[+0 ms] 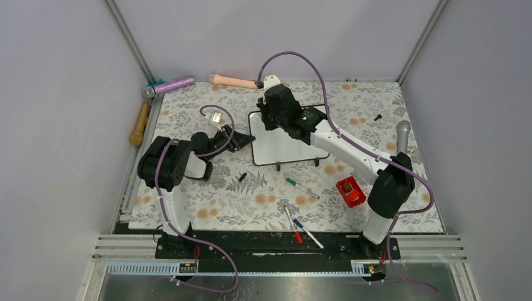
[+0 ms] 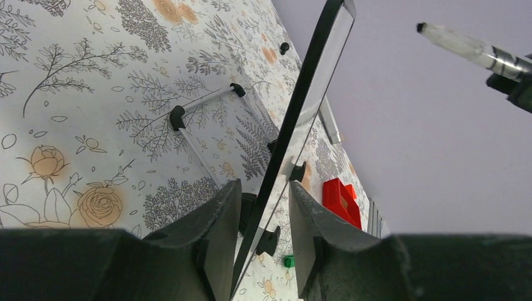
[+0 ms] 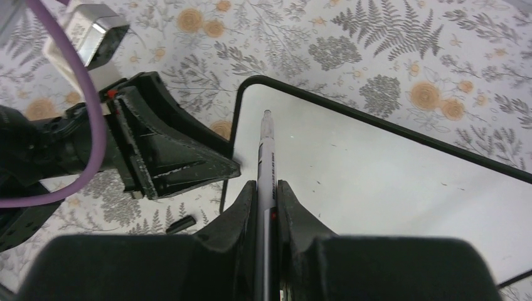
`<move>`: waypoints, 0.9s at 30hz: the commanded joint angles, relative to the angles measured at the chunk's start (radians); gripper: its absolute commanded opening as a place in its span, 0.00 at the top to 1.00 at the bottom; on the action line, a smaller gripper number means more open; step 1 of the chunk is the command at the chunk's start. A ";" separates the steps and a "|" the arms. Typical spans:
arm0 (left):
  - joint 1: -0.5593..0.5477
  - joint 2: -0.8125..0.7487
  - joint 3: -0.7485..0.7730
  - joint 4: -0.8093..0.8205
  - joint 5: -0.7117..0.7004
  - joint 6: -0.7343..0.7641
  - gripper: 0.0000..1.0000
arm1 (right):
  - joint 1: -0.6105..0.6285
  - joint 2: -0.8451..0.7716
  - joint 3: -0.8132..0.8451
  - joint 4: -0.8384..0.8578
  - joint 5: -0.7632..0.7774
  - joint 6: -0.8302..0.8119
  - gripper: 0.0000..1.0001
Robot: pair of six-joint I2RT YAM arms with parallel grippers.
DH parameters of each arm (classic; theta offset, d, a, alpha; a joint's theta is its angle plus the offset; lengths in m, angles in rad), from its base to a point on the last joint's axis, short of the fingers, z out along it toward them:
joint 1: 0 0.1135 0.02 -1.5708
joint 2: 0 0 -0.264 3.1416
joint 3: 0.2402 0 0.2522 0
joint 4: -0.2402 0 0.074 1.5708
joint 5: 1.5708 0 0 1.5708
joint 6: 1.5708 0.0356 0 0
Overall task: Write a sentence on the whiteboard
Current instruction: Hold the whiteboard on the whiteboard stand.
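Observation:
The whiteboard stands tilted on its little black feet mid-table. Its white face is blank, and no sentence is in view on it. My left gripper straddles the board's left edge. One finger is on each side, with a gap still showing on the right side, so it is open. My right gripper hovers over the board's upper left, shut on a grey marker. The marker's tip points at the board near its corner. The same marker shows at the top right of the left wrist view.
A red box sits right of the board. A green marker, a red marker and a blue marker lie near the front. A black cap lies by the left arm. Handled tools lie along the back and left edges.

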 commanded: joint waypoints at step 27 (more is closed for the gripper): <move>-0.001 0.017 0.054 0.048 0.062 0.024 0.93 | 0.034 0.058 0.084 -0.028 0.050 0.000 1.00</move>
